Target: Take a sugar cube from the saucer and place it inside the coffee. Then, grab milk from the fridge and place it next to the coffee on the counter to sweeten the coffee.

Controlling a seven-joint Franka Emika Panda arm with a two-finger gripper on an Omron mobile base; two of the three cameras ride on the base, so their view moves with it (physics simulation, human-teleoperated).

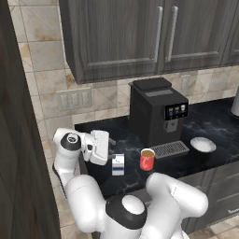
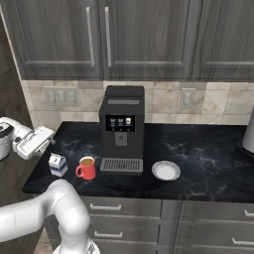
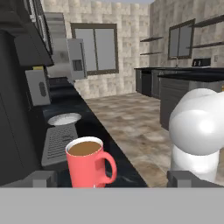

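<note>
The red coffee mug stands on the black counter in front of the coffee machine, brown liquid inside. The milk carton stands upright just to the mug's left, apart from it. Right of the machine sits the white saucer, which looks bare. My gripper hovers open above and left of the milk, holding nothing and pointing along the counter toward the mug. The fridge is in view at the far end of the counter.
The black coffee machine stands behind the mug, with its drip tray beside it. Dark wall cabinets hang overhead. A tall dark panel closes the left side. A grey object stands at the far right.
</note>
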